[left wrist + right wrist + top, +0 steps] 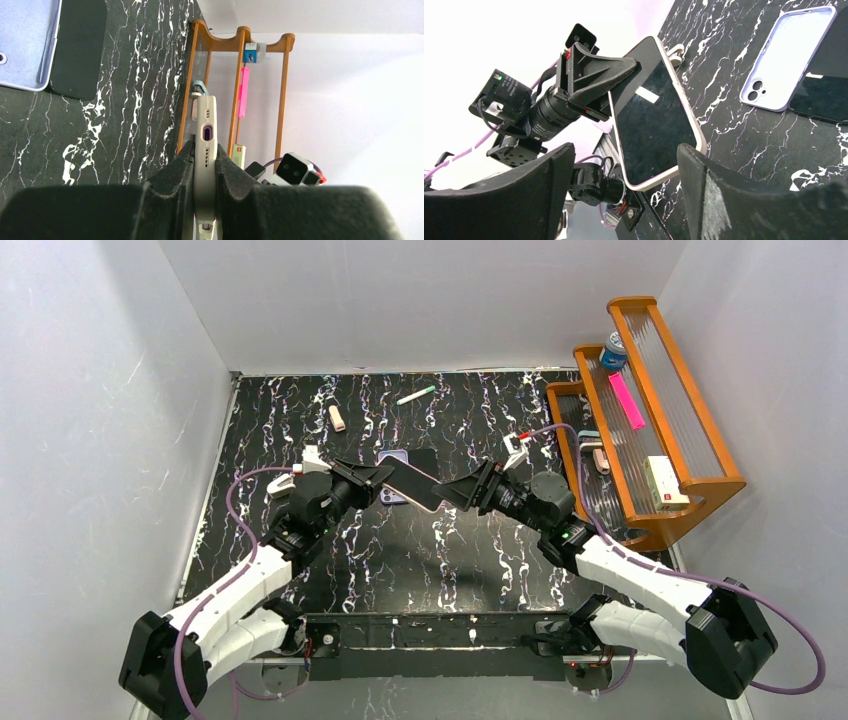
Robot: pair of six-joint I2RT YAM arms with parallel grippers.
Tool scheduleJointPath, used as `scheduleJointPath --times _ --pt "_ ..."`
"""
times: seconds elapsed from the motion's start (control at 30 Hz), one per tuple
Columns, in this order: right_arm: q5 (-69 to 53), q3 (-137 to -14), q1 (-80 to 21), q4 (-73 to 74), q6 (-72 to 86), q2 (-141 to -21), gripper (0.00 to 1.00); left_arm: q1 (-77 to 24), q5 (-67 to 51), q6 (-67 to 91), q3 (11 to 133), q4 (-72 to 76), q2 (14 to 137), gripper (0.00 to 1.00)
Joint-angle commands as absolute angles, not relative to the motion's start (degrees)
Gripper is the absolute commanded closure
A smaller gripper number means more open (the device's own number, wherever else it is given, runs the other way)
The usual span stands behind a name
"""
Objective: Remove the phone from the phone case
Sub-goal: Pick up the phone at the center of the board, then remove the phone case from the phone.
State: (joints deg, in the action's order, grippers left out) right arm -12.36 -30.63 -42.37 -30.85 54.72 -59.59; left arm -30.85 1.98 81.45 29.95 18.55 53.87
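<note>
Above the surface (400, 570), the left end effector (372, 478) pinches one end of the raised phone (413, 485) in its beige case (205, 125), long axis pointing across at the right end effector (462, 490), whose spread fingers face the nearby free end.

Light: bright, even.
Glare: walls (350, 75) are washing out; phone (654, 120) screen is catching a patch.
Blur: left claw (205, 156) is looking soft.
</note>
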Motion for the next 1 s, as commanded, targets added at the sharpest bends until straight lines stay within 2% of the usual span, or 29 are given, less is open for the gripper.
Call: scheduleJointPath --times 0.0,0.17,0.33,0.53,0.97 --pt "-15.0 -28.7 -42.2 -38.3 59.0 -59.3 0.22 -30.5 5.6 86.2 30.1 27.3 50.7 1.0" --pt "-15.5 -28.5 -42.3 -40.7 60.0 -59.7 0.29 -30.5 5.7 87.8 29.9 28.5 50.6 1.0" --pt "-9.0 -28.3 -42.1 -33.8 58.4 -54.9 0.29 -30.5 7.5 87.3 29.3 27.8 49.2 1.0" --pt "-9.5 -28.3 -41.9 -31.0 58.0 -53.7 0.29 -30.5 8.4 87.7 29.3 28.2 49.1 1.0" --pt "-19.4 -30.7 -42.0 -48.0 59.7 -63.6 0.41 -30.5 6.9 90.0 30.6 30.4 50.7 1.0"
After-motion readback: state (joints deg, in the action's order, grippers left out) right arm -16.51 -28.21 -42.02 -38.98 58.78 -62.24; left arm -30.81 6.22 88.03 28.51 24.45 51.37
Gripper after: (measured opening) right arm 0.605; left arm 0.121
